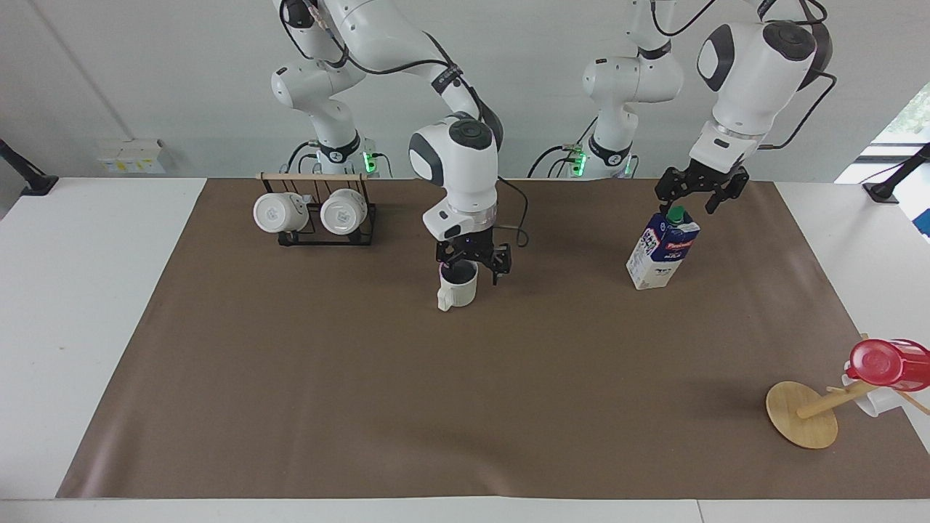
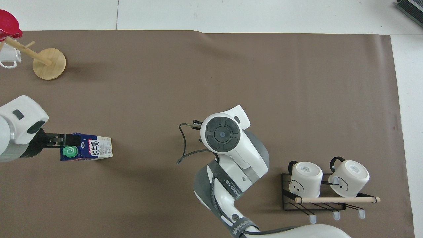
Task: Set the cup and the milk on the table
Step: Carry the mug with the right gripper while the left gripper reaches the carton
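The cup, cream-white with its handle turned away from the robots, stands upright on the table's brown mat. My right gripper hangs open just over the cup's rim, a finger on either side. The right arm's wrist hides both the cup and that gripper in the overhead view. The milk, a blue-and-white carton with a green cap, stands on the mat toward the left arm's end. My left gripper is open directly above its cap. In the overhead view the milk shows beside the left gripper.
A black wire rack with two white mugs stands near the right arm's base. A wooden stand with a red mug and a white mug stands at the mat's corner, farther from the robots at the left arm's end.
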